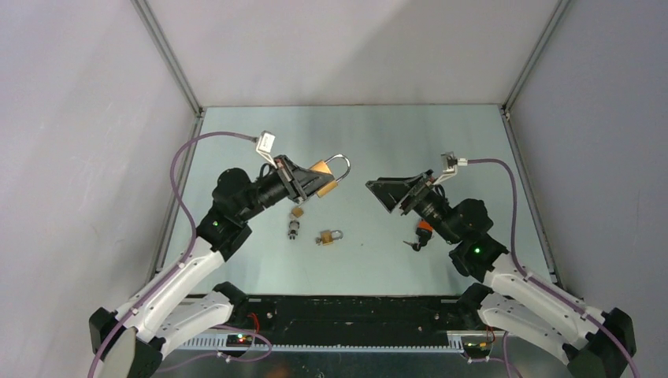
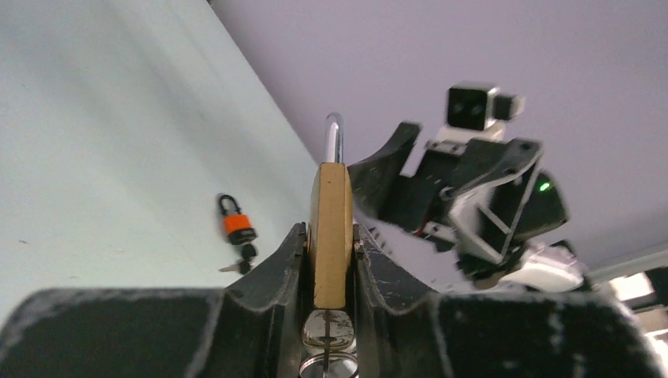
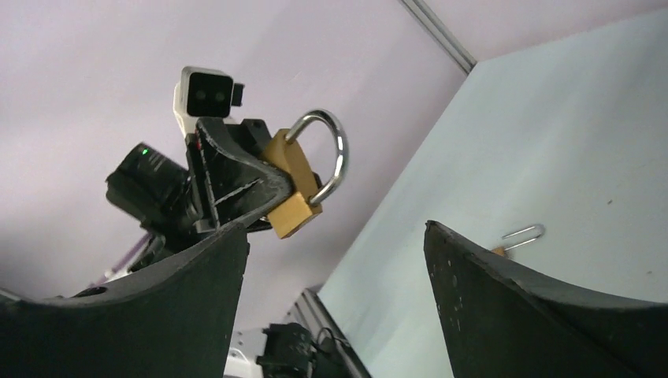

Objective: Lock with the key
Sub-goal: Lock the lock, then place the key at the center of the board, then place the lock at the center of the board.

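Note:
My left gripper [image 1: 311, 183] is shut on a brass padlock [image 1: 324, 176] and holds it above the table, its silver shackle [image 1: 342, 165] pointing toward the right arm. In the left wrist view the padlock [image 2: 331, 197] sits edge-on between the fingers [image 2: 277, 264]. A silver key [image 2: 329, 329] with a ring hangs at the padlock's bottom end. My right gripper [image 1: 386, 193] hovers open a little to the right of the padlock, facing it and apart from it. The right wrist view shows the padlock [image 3: 290, 189] beyond the wide-open, empty right gripper [image 3: 335, 230].
On the table [image 1: 378, 134] lie a small brass padlock [image 1: 330, 236], a small brass piece [image 1: 297, 212] with a metal bit [image 1: 293, 229] below it, and an orange padlock with keys [image 1: 422, 232] by the right arm. Grey walls close in both sides.

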Controlling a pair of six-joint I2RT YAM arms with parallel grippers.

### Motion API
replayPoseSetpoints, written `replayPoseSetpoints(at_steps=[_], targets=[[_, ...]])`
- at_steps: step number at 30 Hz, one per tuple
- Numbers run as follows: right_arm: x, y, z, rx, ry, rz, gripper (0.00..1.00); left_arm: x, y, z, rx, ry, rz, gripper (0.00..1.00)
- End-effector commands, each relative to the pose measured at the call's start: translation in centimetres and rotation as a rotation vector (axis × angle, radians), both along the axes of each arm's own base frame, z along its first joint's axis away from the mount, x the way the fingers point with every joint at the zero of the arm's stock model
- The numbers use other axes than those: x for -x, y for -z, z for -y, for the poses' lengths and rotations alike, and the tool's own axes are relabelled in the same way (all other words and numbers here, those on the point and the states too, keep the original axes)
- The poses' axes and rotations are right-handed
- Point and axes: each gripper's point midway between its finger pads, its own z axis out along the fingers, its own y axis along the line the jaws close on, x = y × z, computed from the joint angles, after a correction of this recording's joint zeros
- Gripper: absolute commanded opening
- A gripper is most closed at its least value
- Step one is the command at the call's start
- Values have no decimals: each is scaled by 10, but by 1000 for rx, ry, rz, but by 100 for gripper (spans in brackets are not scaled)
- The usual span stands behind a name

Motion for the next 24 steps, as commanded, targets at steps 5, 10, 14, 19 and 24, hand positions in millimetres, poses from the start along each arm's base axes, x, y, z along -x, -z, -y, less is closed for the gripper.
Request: replayPoseSetpoints(at_steps=[5, 10, 14, 19, 24], targets=[[-19, -35, -24, -242, 20, -108, 81, 5, -78, -9, 320, -26, -122, 0], [-17, -54, -35, -302, -8, -93, 72, 6, -78, -6, 337, -10, -161, 0], [-18, -62, -43, -332, -28, -97, 66, 10, -77, -1, 327, 31, -176, 0], [-23, -69, -52, -339, -43, -115, 55, 14, -77, 1, 324, 58, -181, 3], [-31, -64, -60, -333, -53, -149, 48, 18, -81, 0, 327, 69, -171, 4]])
